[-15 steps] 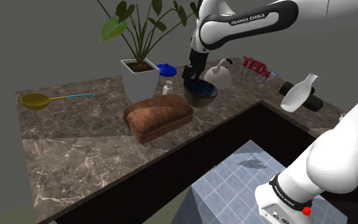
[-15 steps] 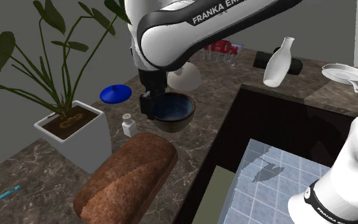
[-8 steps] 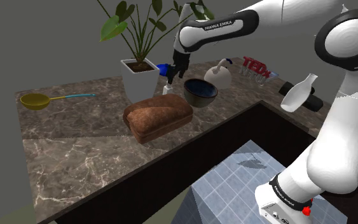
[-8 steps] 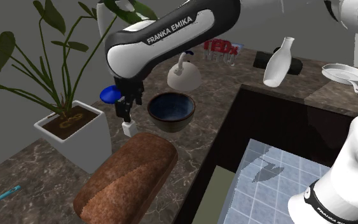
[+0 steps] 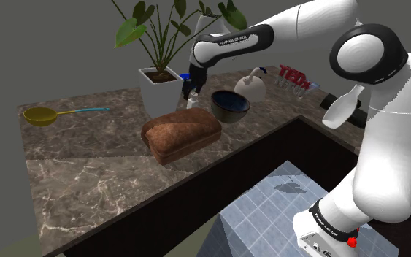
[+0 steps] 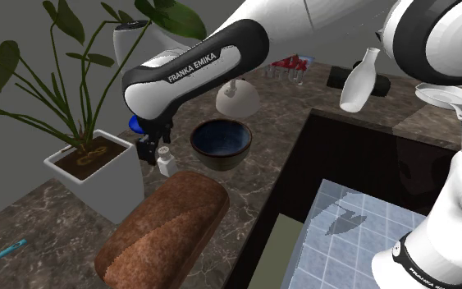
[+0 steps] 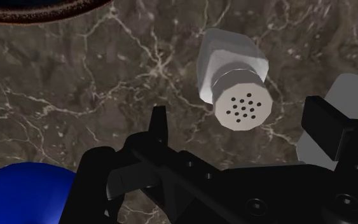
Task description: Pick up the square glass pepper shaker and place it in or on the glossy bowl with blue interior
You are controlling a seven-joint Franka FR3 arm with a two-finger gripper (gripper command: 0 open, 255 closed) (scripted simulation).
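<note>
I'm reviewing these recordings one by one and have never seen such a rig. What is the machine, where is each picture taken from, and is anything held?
It is a white robot arm over a dark veined counter. The shoulder view looks down from beside the robot, the second exterior view from another side, and the wrist view along the hand. On the counter stand a pepper shaker, a bowl with a blue inside, a bread loaf, a potted plant and a white kettle. The hand's black fingers are open with the shaker between them, untouched: nothing is held.
</note>
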